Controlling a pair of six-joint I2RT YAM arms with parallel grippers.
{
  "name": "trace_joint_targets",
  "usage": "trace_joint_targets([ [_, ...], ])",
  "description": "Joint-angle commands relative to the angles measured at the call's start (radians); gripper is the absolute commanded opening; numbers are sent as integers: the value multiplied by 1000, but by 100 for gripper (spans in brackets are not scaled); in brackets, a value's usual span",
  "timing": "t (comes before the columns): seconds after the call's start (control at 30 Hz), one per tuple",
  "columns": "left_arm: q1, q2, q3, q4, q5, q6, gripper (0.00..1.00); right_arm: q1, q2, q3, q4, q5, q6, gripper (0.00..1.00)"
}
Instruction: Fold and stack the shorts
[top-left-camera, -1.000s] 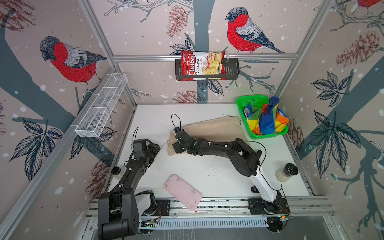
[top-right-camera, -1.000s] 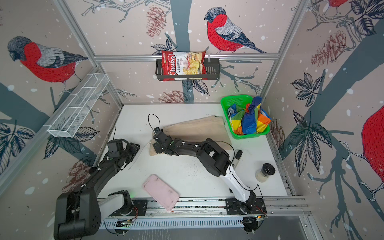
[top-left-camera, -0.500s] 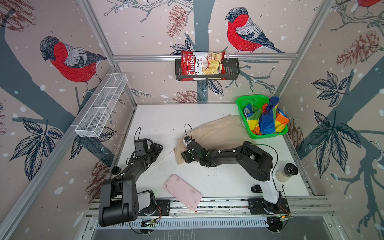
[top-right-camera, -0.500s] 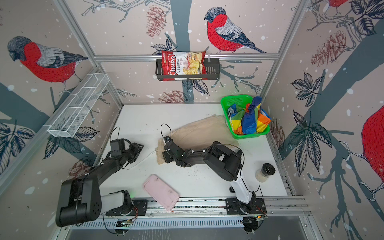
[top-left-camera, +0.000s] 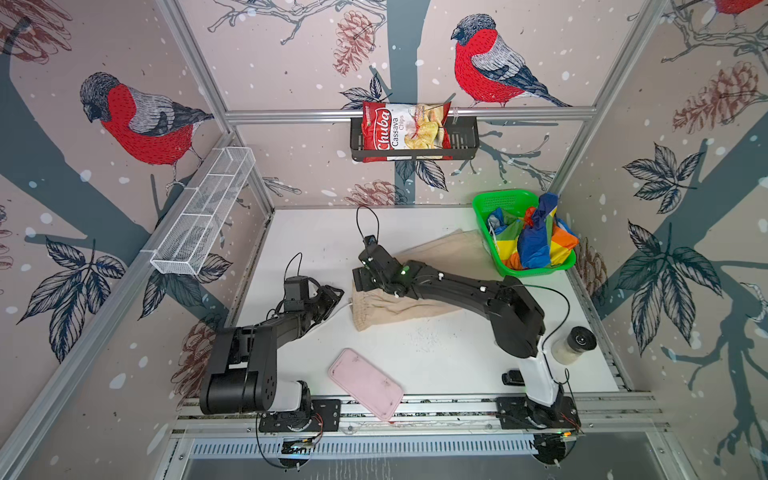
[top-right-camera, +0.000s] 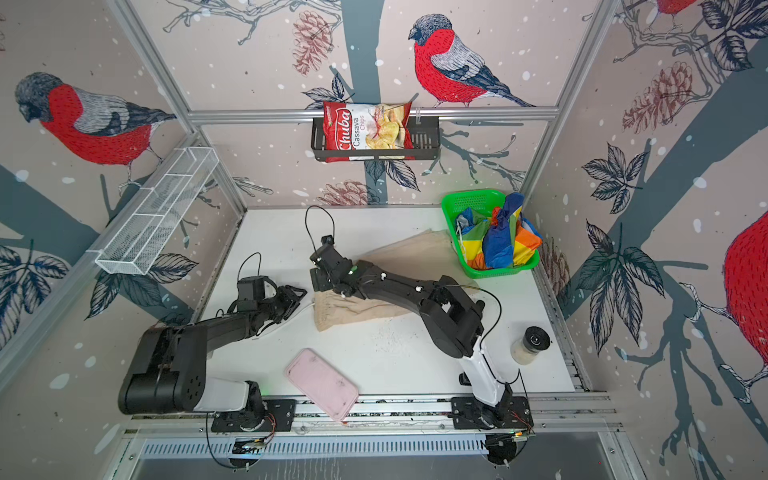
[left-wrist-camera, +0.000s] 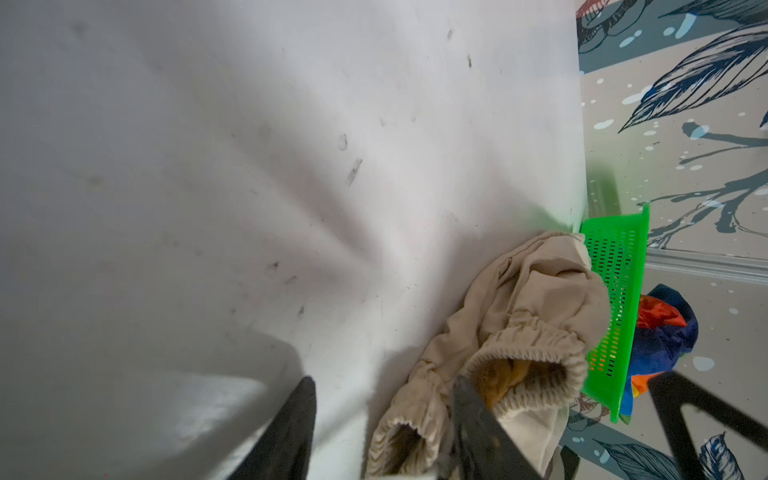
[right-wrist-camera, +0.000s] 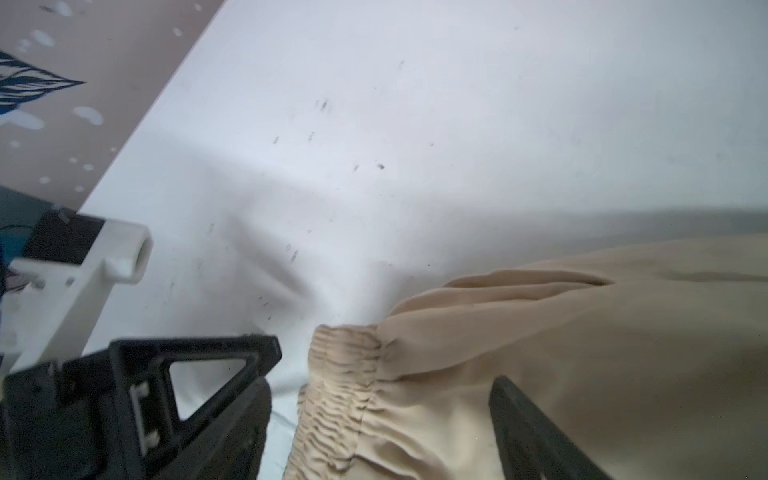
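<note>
The beige shorts (top-left-camera: 390, 309) lie flat on the white table (top-left-camera: 316, 237) in both top views, with the gathered waistband towards the left arm and the legs reaching the basket. My right gripper (top-left-camera: 363, 282) hovers open over the waistband's far corner. In the right wrist view its fingers (right-wrist-camera: 532, 432) straddle the beige shorts (right-wrist-camera: 582, 332) without pinching them. My left gripper (top-left-camera: 332, 297) is open at the waistband's left edge, beside a white drawstring (top-left-camera: 338, 309). In the left wrist view a waistband fold (left-wrist-camera: 407, 436) sits loose between its fingers (left-wrist-camera: 291, 428). The striped shorts (top-left-camera: 536, 241) lie bunched in the green basket (top-left-camera: 503, 199).
A pink flat case (top-left-camera: 365, 384) lies at the front edge of the table. A jar with a black lid (top-left-camera: 575, 345) stands at the front right. A chips bag (top-left-camera: 405, 131) sits in a black wall shelf, and a white wire rack (top-left-camera: 203, 218) hangs on the left wall.
The waistband has slid a little to the right and towards the front. My right gripper has opened wider and pulled back over it. My left gripper has moved right, up to the waistband.
</note>
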Motion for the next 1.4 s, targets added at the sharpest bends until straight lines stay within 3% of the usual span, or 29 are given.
trace_joint_targets([
  [0.0,-8,36,4,59,35,19,52,-1,95,162,-224,46,46,87],
  [0.13,-10,92,-33,161,80,-21,51,3,206,325,-300,14,54,92],
  [0.27,-19,138,-47,221,127,-46,51,1,267,376,-331,-25,59,92],
  [0.4,-26,148,-51,203,141,-28,52,-8,296,356,-312,-37,76,82],
  [0.43,-27,146,-52,189,143,-17,52,-13,295,341,-295,-50,79,75],
  [0.6,-26,121,-50,114,118,26,52,-23,240,252,-208,-67,98,18],
  [0.63,-26,114,-50,105,111,29,52,-23,224,238,-198,-56,97,11],
  [0.73,-27,108,-45,76,89,39,53,-23,167,179,-158,-45,87,2],
  [1.03,-68,86,-7,-44,38,84,59,-11,-35,-122,53,-64,94,0],
  [1.37,-190,104,69,-244,-159,147,57,20,-217,-356,241,-79,98,0],
])
